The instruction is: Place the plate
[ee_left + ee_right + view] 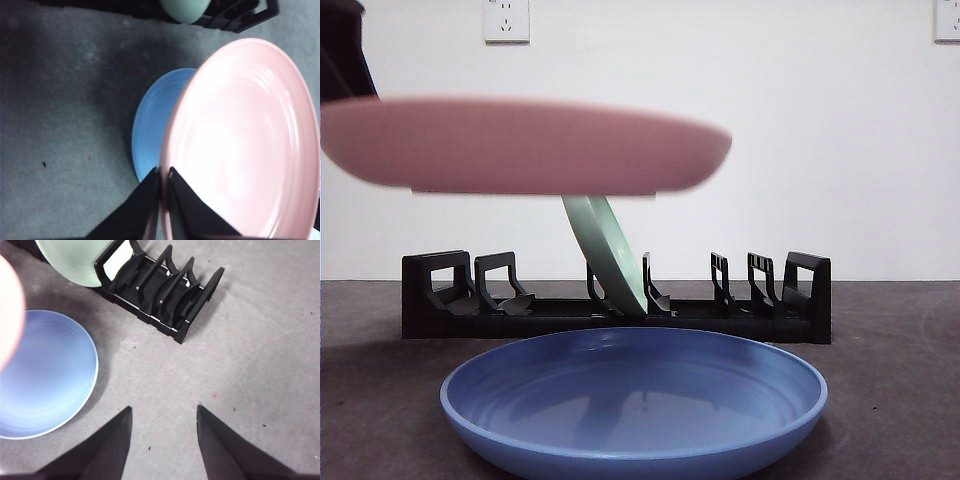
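Observation:
My left gripper (163, 172) is shut on the rim of a pink plate (245, 145). It holds the plate roughly level in the air, high above the table in the front view (520, 145); the arm shows as a dark shape at the top left corner (342, 50). A black dish rack (620, 300) stands behind, with a green plate (610, 250) leaning in a middle slot. A blue plate (635, 400) lies flat on the table in front of the rack, under the pink plate. My right gripper (164, 410) is open and empty above the bare table, to the right of the blue plate (42, 375).
The rack's slots to the right of the green plate (75, 260) stand free in the right wrist view (165, 295). The grey table (250, 365) stretches right of the rack. White wall sockets (506, 20) are on the back wall.

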Controlling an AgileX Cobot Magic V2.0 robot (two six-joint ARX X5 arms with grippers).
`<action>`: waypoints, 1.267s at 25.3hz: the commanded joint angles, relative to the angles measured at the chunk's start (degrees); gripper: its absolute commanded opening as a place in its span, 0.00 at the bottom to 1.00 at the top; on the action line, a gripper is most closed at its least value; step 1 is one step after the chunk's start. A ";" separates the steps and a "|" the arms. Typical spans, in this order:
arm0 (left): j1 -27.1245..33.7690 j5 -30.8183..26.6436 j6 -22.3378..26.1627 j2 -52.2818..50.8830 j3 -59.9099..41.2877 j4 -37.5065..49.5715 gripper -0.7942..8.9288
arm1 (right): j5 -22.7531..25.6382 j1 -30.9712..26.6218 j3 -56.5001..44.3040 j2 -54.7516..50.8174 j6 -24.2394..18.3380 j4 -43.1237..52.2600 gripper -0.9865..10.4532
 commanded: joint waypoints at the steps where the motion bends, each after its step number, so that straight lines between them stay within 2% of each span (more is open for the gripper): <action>1: -1.14 0.76 -0.55 2.84 0.31 2.29 0.10 | 0.04 0.24 0.57 0.26 0.63 0.35 0.26; 16: -6.08 0.17 -0.09 18.64 0.31 12.00 0.10 | 0.42 0.22 0.57 0.26 0.63 0.33 0.26; 22: -9.16 -4.68 0.37 24.94 0.31 14.69 0.10 | 0.44 0.20 0.57 0.26 0.63 0.31 0.26; 32: -12.63 -12.15 0.37 26.88 0.31 17.84 0.13 | 0.39 0.20 0.57 0.26 0.63 0.20 0.26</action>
